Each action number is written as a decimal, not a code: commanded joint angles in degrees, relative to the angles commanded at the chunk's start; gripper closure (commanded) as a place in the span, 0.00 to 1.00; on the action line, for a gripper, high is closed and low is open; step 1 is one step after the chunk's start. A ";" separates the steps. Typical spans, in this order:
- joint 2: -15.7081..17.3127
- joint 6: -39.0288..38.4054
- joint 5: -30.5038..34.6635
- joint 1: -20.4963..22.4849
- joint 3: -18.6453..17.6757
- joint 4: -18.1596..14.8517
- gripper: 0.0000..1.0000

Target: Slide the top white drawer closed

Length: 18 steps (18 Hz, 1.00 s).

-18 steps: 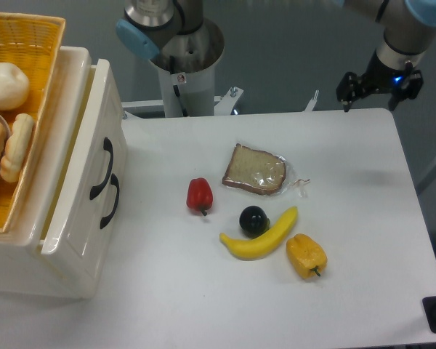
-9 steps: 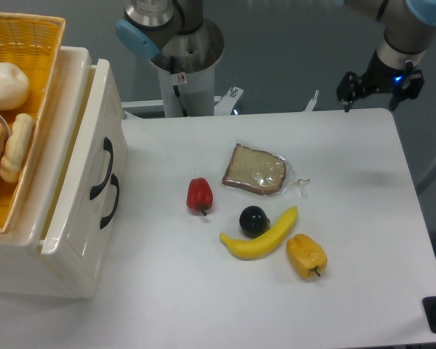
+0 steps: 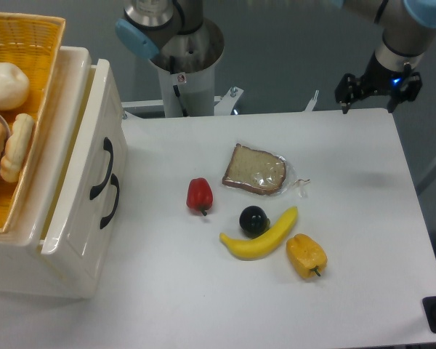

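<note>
The top white drawer (image 3: 83,156) belongs to the cream cabinet at the left and stands pulled out to the right, with a narrow gap behind its front rim. Its curved black handle (image 3: 102,169) faces the table. A second black handle (image 3: 111,201) sits just below and to the right of it. My gripper (image 3: 378,92) hangs at the table's far right corner, well away from the drawer. It is open and holds nothing.
A yellow wicker basket (image 3: 36,43) of food rests on top of the cabinet. On the table lie a red pepper (image 3: 199,195), wrapped bread (image 3: 255,170), a dark plum (image 3: 253,219), a banana (image 3: 260,235) and a yellow pepper (image 3: 306,255). The arm's base (image 3: 182,51) stands behind.
The gripper has crept very slightly to the left. Nothing else has moved.
</note>
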 joint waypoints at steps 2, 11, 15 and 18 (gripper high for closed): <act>0.09 0.00 -2.28 0.00 0.00 0.00 0.00; 0.88 -0.88 -4.49 -1.76 0.26 0.61 0.00; 1.05 -0.79 -5.19 -4.13 0.88 1.23 0.00; 1.23 -0.35 -5.37 -5.62 1.23 1.32 0.00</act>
